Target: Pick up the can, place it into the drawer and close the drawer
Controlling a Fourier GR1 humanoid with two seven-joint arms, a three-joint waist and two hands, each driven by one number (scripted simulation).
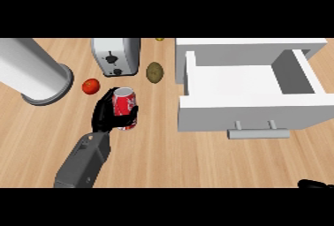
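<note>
So your left hand [108, 115] was wrapped around the red can [124, 107], fingers and thumb curled round its sides, with the can standing upright and its silver top showing. That put the can in the left half of the wooden worktop [195, 163], well apart from the white drawer [251, 95], which sat pulled open toward the right side with its handle [258, 130] facing the near edge. Inside, the drawer looked bare and white. Behind your hand, toward the far edge, there was a toaster [116, 56], with a tomato [90, 85] just left of the can and a brownish oval thing [154, 72], maybe a potato or kiwi, hard to tell, to the right of the toaster. A big grey cylinder [36, 73] stood at the far left corner. Your right hand [316, 184] only barely poked in at the near right corner, and you couldn't tell from that sliver whether it was open or closed.
</note>
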